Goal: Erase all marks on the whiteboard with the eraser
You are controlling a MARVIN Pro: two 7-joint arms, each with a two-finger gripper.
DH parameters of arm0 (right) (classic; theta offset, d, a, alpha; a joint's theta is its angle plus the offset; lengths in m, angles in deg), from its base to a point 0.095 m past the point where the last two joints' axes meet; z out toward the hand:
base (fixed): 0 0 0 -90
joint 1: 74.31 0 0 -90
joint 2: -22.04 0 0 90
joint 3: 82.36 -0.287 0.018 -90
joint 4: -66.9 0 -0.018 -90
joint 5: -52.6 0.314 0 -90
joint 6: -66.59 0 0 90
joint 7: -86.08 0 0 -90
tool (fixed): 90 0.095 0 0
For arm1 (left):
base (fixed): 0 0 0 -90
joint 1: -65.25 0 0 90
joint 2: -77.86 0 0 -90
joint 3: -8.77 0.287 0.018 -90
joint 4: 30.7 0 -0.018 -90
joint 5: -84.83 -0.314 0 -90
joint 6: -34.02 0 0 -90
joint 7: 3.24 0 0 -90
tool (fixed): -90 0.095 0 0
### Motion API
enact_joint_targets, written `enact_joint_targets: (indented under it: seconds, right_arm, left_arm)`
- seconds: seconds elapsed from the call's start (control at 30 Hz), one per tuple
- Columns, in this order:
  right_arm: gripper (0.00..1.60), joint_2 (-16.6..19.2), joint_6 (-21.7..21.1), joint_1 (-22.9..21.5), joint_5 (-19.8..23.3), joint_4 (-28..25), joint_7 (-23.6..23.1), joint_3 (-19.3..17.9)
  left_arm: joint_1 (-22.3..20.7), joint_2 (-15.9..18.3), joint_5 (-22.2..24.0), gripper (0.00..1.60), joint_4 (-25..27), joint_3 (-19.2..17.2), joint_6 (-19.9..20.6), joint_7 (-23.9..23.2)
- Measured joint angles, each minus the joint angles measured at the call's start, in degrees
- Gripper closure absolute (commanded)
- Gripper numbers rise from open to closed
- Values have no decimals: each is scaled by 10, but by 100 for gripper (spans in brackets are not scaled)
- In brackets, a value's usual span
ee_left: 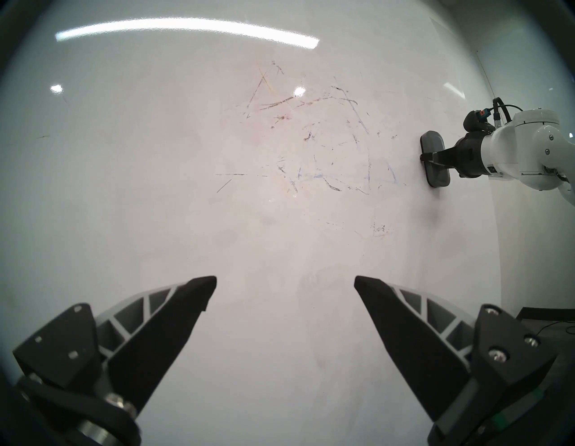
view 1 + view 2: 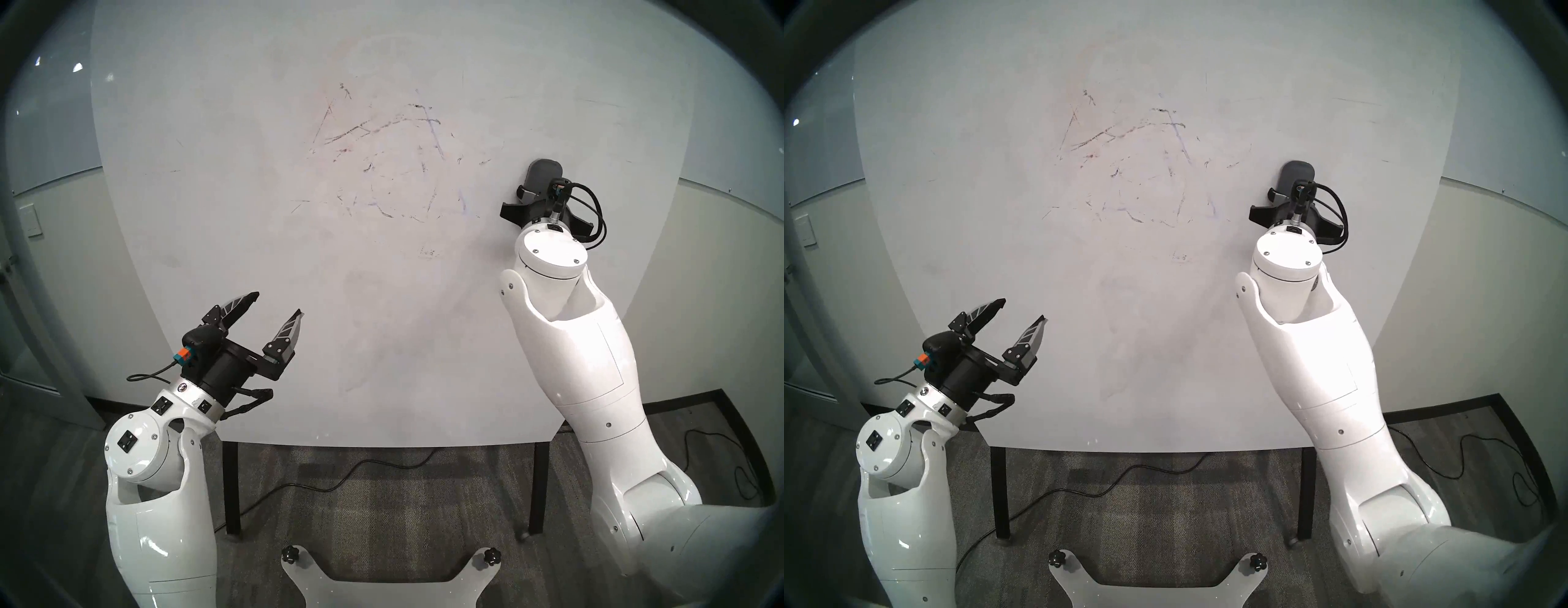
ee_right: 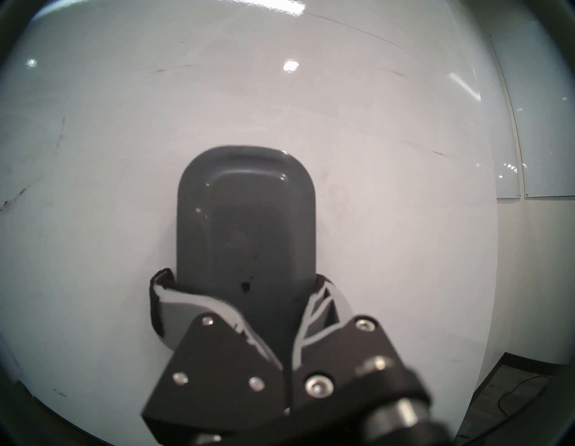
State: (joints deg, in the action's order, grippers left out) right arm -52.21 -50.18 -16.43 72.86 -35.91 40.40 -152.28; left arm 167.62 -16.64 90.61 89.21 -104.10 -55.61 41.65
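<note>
The eraser [image 3: 245, 224] stands upright against the whiteboard [image 2: 254, 276], its long axis running up and down the board, one rounded end pointing up and the other hidden behind the right gripper [image 3: 245, 299]. In the left wrist view the eraser [image 1: 434, 157] shows edge-on, its flat face lying on the board's surface. The right gripper's fingers [image 3: 163, 296] are closed on the eraser's two long sides, one on each side, low on its body, so most of the pad sticks out above them. A small dark dot on the eraser's back sits just above the grip.

The eraser [image 2: 544, 176] sits to the right of the marks [image 2: 382, 161], level with their lower half and just clear of the nearest streaks. The marks are broken, smeared lines, dark with some faint blue, in a rough triangle outline across the board's middle; a small scribble lies lower down, below the eraser's height.

The left gripper [image 2: 278, 303] hovers in front of the board's lower left part, well apart from the eraser, its fingers [image 1: 174, 314] spread wide and holding nothing.
</note>
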Motion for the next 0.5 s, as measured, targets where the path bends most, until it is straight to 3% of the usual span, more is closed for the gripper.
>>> enact_joint_targets:
  seconds: [0.5]
  right_arm:
    - [160, -11, -24, 6, 12, -29, -10, 56]
  left_arm:
    - [0, 0, 0, 0, 0, 0, 0, 0]
